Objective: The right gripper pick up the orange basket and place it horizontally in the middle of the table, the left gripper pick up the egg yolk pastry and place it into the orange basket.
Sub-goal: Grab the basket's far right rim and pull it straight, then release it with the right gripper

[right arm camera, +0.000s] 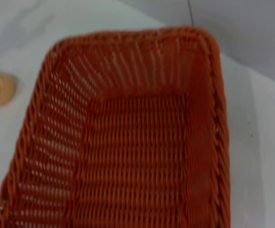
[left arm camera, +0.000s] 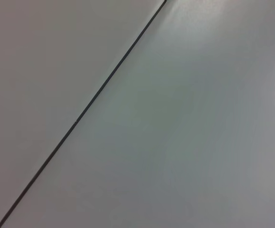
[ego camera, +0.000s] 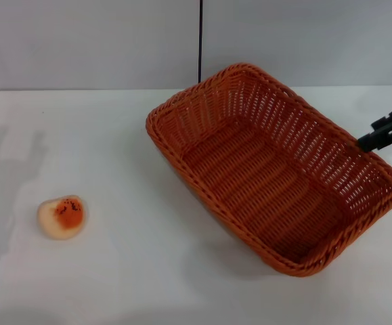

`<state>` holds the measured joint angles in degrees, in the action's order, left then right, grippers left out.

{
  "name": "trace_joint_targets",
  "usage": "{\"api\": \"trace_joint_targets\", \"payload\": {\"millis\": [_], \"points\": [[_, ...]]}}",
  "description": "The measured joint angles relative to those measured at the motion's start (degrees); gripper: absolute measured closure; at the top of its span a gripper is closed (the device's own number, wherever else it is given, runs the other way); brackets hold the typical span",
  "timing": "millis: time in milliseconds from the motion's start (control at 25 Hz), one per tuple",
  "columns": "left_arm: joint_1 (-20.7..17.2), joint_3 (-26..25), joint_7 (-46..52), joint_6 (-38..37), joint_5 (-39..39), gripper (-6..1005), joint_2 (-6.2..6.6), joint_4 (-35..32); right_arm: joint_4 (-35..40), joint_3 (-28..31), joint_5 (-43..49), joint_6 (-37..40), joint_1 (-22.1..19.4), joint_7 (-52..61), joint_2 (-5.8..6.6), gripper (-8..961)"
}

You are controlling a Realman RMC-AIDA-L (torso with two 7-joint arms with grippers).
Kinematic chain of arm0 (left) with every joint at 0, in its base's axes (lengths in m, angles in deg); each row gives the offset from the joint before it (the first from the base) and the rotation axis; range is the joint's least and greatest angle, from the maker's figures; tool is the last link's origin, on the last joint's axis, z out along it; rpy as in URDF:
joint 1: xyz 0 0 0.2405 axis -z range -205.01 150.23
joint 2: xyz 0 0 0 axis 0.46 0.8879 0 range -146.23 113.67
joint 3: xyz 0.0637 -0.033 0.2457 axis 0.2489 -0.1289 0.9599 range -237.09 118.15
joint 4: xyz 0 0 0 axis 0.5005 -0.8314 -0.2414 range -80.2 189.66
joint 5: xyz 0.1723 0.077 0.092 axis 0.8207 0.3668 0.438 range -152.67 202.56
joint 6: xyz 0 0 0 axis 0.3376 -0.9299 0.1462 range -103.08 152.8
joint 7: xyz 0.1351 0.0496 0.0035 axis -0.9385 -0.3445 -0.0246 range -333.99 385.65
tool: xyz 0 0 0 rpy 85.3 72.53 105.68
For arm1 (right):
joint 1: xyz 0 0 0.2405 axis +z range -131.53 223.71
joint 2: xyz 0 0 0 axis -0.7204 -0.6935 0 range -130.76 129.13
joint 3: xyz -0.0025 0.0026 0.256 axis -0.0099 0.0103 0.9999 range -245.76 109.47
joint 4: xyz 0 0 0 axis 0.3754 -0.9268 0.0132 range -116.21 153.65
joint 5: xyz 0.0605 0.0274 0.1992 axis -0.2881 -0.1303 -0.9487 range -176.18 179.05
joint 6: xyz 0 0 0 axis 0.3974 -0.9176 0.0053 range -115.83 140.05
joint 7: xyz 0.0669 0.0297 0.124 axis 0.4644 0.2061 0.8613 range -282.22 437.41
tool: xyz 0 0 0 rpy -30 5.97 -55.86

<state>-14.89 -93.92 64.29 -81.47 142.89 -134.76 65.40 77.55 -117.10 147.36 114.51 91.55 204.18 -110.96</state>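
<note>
Head view, left to right: the left pincer is out of sight, so you cannot tell its state. The egg yolk pastry (ego camera: 62,217) sits alone on open bench (ego camera: 114,271) with room all round. The orange basket (ego camera: 270,169) lies skewed, right of centre. The right pincer (ego camera: 385,134) meets its far right rim, grip unclear. You're on the basket step: next, turn it square toward the middle.

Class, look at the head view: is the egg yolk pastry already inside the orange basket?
No. The egg yolk pastry lies on the bare table, apart from the orange basket.
</note>
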Motion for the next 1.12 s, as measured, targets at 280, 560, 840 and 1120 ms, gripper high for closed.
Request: {"api": "trace_joint_targets", "payload": {"millis": [280,560,840,1120], "points": [[0.03,0.45,0.03,-0.01,0.00,174,0.00,-0.04,-0.95,-1.05,4.37,-2.34,1.36,-0.24,-2.07,352],[0.07,0.44,0.03,-0.01,0.00,174,0.00,-0.05,-5.51,-3.02,4.94,-5.88,2.34,-0.34,-2.27,353],[0.36,0.44,0.05,0.18,0.00,174,0.05,-0.13,-8.59,-4.04,4.70,-8.42,2.78,-2.63,-2.92,430],[0.58,0.43,0.28,1.19,0.00,175,0.09,-0.11,-8.79,-4.07,4.63,-8.56,2.56,-2.79,-3.01,661]]}}
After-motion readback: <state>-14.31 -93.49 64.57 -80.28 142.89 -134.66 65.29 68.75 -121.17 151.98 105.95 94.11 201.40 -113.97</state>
